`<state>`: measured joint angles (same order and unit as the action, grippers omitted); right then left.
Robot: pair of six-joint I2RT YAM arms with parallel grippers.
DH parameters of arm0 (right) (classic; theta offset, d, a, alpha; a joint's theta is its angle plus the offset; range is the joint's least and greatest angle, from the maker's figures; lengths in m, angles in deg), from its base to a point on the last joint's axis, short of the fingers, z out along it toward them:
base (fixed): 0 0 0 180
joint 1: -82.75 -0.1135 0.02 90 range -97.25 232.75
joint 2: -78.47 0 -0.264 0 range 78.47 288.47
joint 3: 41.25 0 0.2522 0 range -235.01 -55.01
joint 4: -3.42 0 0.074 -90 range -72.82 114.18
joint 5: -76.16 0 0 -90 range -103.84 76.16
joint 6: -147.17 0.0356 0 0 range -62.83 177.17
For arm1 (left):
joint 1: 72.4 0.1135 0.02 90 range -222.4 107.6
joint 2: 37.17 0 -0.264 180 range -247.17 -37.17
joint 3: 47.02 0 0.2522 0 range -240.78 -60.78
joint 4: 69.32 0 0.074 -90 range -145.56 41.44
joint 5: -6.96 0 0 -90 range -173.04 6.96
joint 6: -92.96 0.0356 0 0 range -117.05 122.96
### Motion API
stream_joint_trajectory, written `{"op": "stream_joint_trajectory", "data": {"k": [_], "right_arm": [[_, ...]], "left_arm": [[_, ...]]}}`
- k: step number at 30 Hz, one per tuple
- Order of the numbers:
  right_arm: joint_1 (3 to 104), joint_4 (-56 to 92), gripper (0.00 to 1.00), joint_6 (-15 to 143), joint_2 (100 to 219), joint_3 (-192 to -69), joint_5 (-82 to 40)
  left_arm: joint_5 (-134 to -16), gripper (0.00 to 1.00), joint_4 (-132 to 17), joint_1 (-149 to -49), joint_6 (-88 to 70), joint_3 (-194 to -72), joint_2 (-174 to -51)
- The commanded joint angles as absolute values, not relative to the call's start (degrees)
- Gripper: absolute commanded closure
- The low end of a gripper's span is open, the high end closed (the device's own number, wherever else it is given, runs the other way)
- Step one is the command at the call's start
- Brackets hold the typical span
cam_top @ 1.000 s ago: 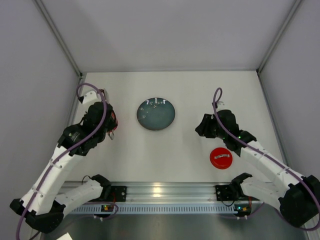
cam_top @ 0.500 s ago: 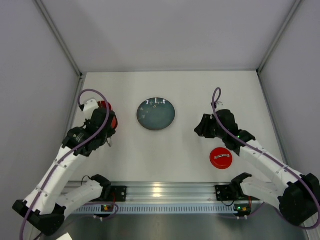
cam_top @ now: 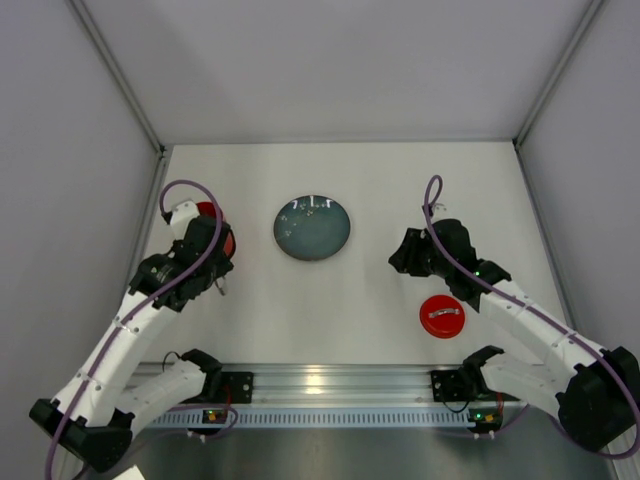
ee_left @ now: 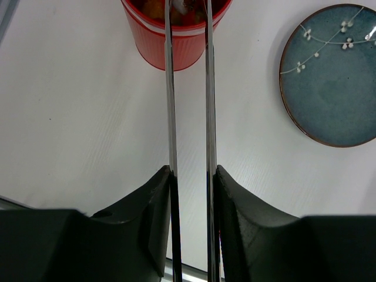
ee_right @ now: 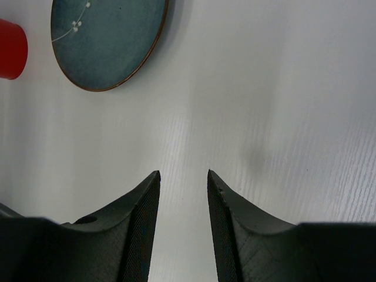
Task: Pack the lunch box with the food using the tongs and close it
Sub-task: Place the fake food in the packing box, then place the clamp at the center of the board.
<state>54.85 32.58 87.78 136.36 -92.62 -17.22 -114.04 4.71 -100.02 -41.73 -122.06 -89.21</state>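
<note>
Left wrist view, left gripper (ee_left: 191, 170) pinching the tongs (ee_left: 170, 117), their arms reaching over the lunch box (ee_left: 158, 50) with food (ee_left: 151, 7) inside, near the table's (cam_top: 350, 320) left edge, right gripper (ee_right: 183, 176) part open and empty.

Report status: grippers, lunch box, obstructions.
Left gripper shut on tongs, tips at lunch box mouth. Right gripper open, empty. Food in box, plate bare, lid off beside right arm. Nothing blocking.
</note>
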Motion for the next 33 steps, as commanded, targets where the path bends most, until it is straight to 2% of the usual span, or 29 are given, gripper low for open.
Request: {"op": "stream_joint_trajectory", "data": {"k": [1,9,15,24,33], "right_arm": [[54.10,29.75,0.62,87.85,136.66,-93.69,-17.80],[54.01,30.01,0.62,87.76,136.57,-93.86,-17.80],[54.10,30.19,0.62,87.58,136.57,-94.21,-17.71],[54.10,31.68,0.62,87.06,136.13,-95.71,-16.75],[54.10,37.65,0.61,86.27,130.60,-99.22,-10.25]], "left_arm": [[-114.15,0.61,1.66,-99.47,-40.82,-122.48,-88.94],[-113.71,0.54,0.96,-99.03,-40.37,-122.57,-89.03],[-113.62,0.54,0.61,-98.59,-39.24,-123.53,-89.55],[-114.33,0.55,0.87,-98.50,-33.26,-138.37,-97.55],[-100.18,0.58,-7.91,-99.20,-27.90,-150.86,-112.57]]}}
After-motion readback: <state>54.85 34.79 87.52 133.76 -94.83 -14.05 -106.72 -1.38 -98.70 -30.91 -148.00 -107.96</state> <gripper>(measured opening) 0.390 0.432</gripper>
